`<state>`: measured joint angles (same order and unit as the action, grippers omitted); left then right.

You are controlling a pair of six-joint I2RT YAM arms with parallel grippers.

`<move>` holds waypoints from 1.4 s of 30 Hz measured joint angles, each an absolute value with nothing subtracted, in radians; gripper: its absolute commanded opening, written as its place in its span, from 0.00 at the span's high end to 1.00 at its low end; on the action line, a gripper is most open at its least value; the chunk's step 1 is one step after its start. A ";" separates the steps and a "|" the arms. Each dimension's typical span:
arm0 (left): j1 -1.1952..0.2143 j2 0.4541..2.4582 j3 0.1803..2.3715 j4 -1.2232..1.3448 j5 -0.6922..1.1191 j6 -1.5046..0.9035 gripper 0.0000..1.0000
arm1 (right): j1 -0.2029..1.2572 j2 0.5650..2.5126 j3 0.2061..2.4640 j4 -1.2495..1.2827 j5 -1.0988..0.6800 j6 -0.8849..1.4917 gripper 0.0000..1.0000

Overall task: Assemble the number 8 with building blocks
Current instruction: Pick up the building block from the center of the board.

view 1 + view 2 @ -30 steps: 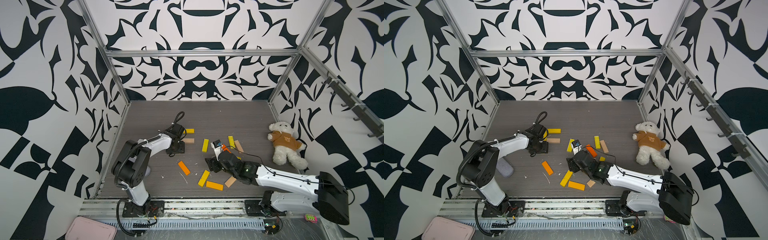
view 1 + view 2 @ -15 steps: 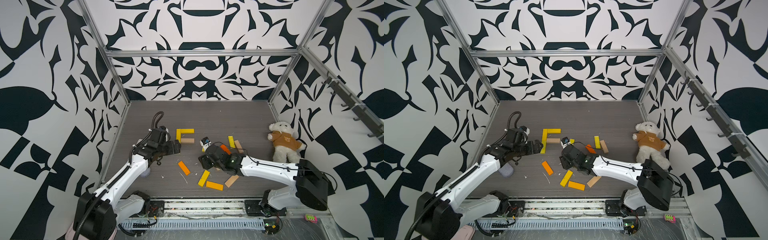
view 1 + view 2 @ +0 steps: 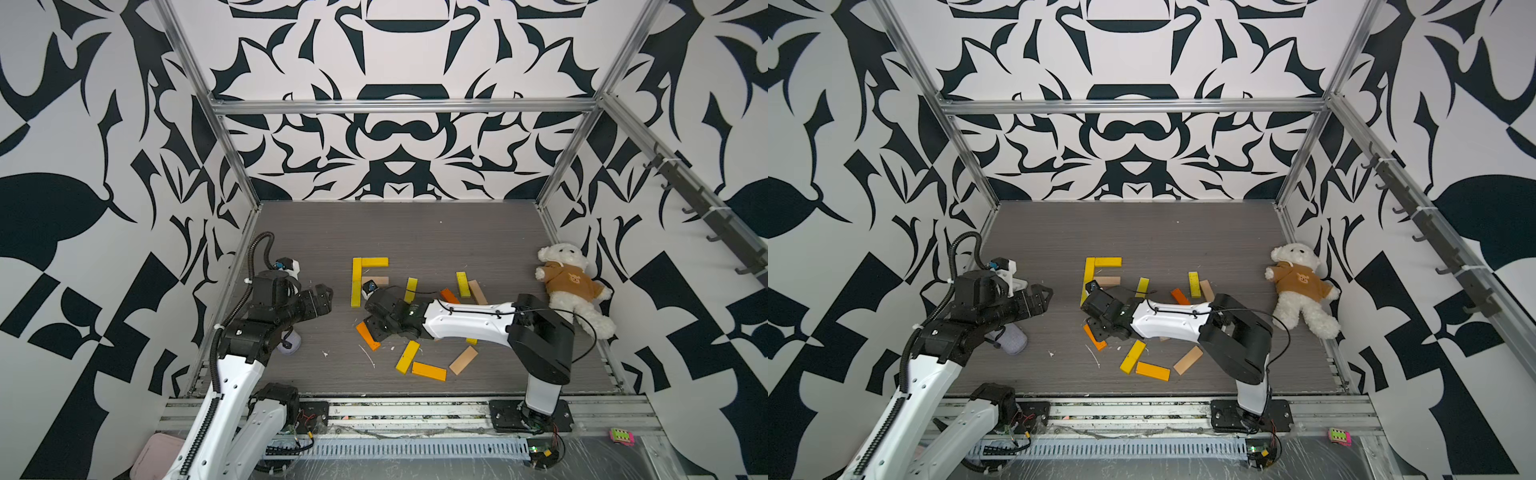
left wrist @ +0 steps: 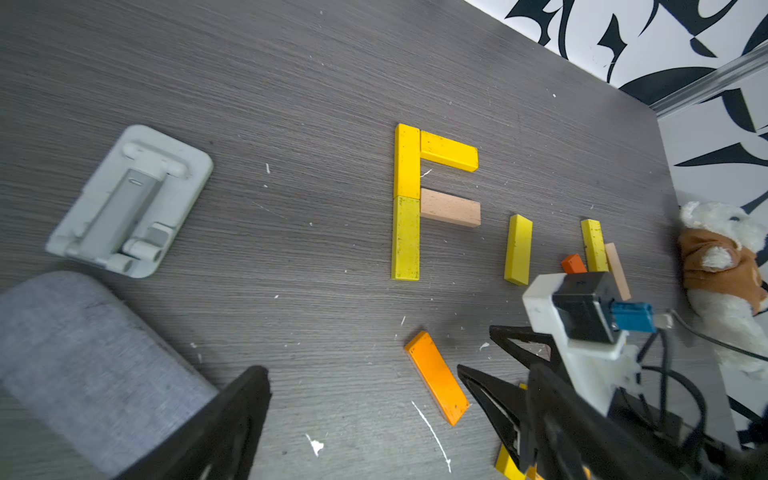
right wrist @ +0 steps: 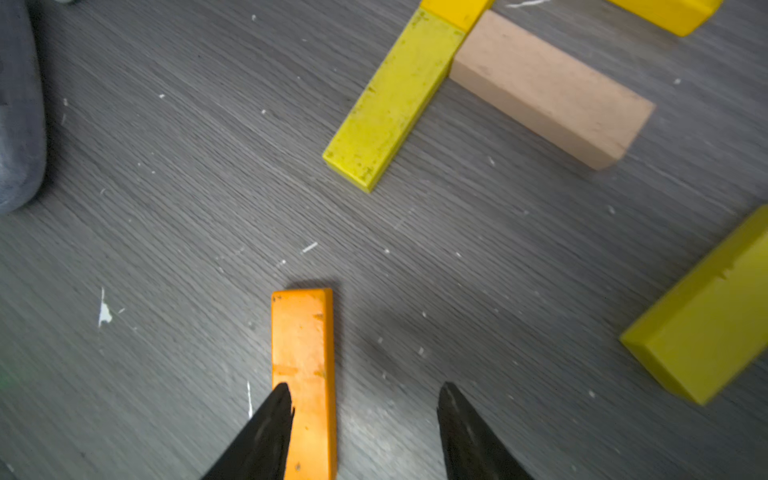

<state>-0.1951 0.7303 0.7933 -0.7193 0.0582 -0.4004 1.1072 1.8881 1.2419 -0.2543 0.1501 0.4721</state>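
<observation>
Building blocks lie flat on the grey table. Two yellow ones (image 3: 356, 282) form an upright line, with a yellow one (image 3: 374, 262) and a tan one (image 4: 451, 208) branching off to the right, like an F. An orange block (image 5: 303, 353) lies in front of that shape. My right gripper (image 5: 365, 388) is low over its near end and open. The block runs along the inside of one finger (image 5: 270, 424) and a wide gap separates it from the other finger. My left gripper (image 3: 326, 297) hangs open and empty at the left, apart from all blocks.
Loose yellow (image 3: 407, 356), orange (image 3: 429, 371) and tan (image 3: 463, 360) blocks lie near the front edge, and several more (image 3: 462, 284) behind my right arm. A teddy bear (image 3: 569, 286) lies at the right wall. A grey cylinder (image 3: 286, 343) and a white stand (image 4: 129, 199) are at the left.
My left gripper opened, left the yellow column and drew back to the left. My right gripper slid left to the orange block, its jaws narrower than before.
</observation>
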 measured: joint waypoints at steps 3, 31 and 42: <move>-0.191 0.722 0.807 -0.739 0.039 -0.370 0.01 | 1.122 1.947 1.300 -0.281 0.154 0.477 0.41; -0.190 0.613 0.809 -0.731 0.134 -0.265 0.01 | 1.138 2.017 1.363 -0.349 0.165 0.540 0.81; -0.190 0.645 0.809 -0.673 0.430 -0.178 0.01 | 0.996 1.794 1.285 -0.363 0.165 0.555 0.81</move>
<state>-0.1898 0.6449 0.8085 -0.6735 0.4301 -0.1783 0.9958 1.7943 1.2854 -0.3634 0.1646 0.5549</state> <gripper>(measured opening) 0.992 0.308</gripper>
